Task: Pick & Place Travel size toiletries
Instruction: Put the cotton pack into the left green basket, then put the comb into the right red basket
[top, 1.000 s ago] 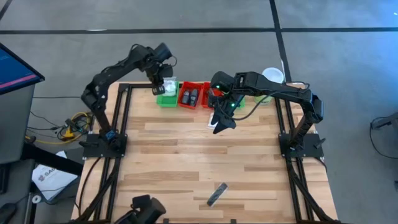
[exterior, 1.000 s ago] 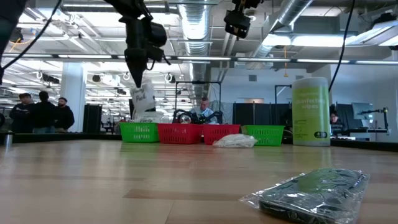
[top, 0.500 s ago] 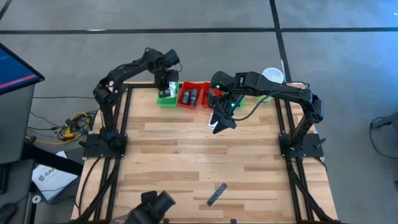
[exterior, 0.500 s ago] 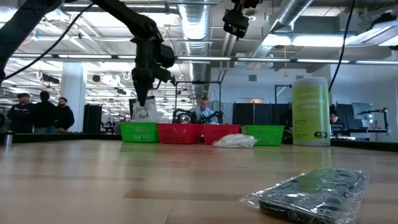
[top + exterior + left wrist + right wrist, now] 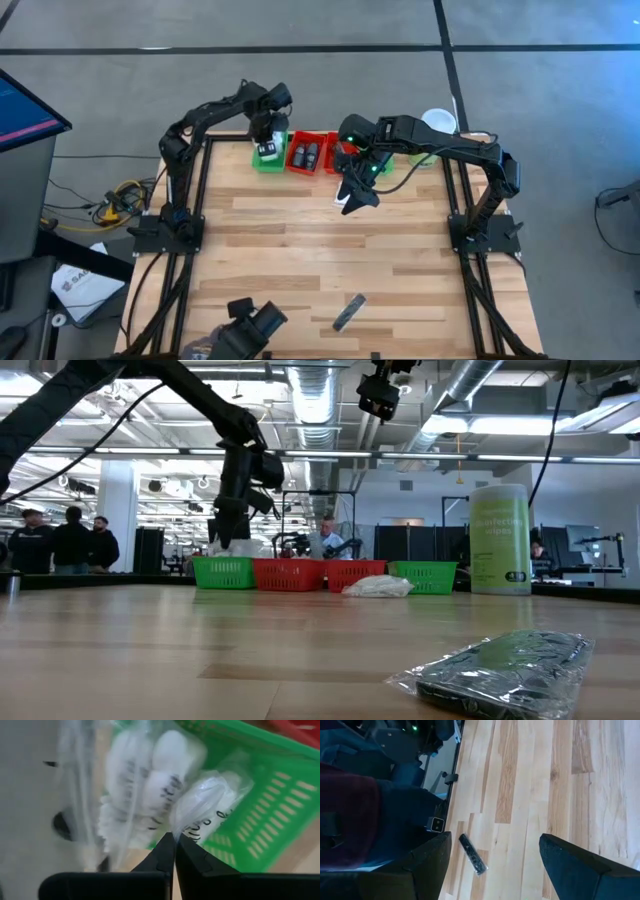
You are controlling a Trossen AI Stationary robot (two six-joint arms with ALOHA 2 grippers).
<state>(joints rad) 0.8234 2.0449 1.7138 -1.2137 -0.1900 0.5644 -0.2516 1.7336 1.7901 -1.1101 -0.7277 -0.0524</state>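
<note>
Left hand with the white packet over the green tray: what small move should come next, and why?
Probably open the fingers. The left hand is shut on a clear-wrapped white soft packet and sits right above the green plastic mesh tray at the table's far edge, so letting go should drop the packet inside.

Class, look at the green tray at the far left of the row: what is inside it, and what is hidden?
Inside the green tray lie white soft packets. The left claw, shut on one clear bag, hangs over it. The tray floor under the packets is covered.
</note>
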